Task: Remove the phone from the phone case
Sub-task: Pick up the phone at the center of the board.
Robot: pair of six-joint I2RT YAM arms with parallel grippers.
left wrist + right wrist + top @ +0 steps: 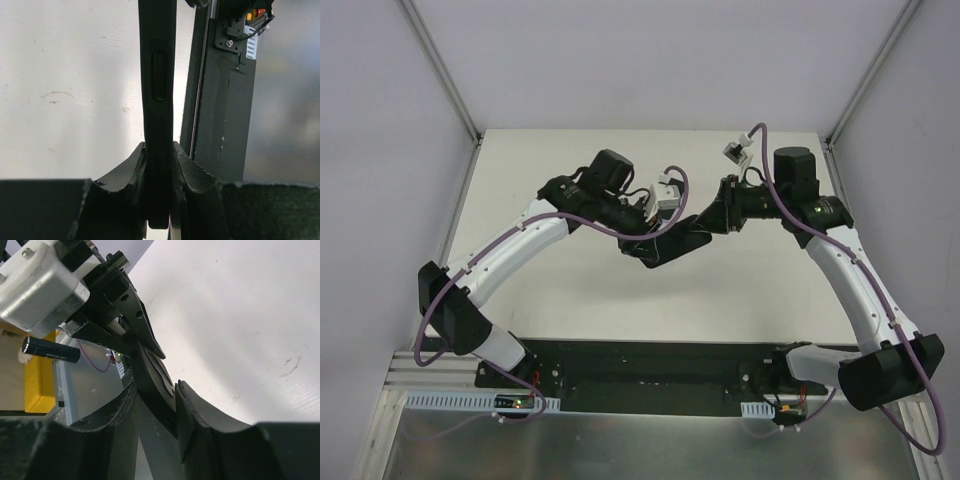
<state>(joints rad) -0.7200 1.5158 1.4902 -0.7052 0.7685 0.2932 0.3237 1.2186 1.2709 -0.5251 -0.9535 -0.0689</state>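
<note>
A black phone case (665, 247) hangs above the middle of the table between my two grippers. In the left wrist view its edge, with a long side button (159, 75), runs upward out of my left gripper (159, 167), whose fingers press both of its faces. In the right wrist view my right gripper (154, 392) has a finger (200, 415) against each side of the case's (150, 375) other end. The left gripper's fingers (135, 322) show just beyond. I cannot tell the phone apart from the case in any view.
The white tabletop (570, 290) lies below. The black base rail (650, 365) with both arm mounts runs along the near edge, also seen as a dark slab (220, 100) in the left wrist view. A white camera housing (40, 285) sits on the left wrist.
</note>
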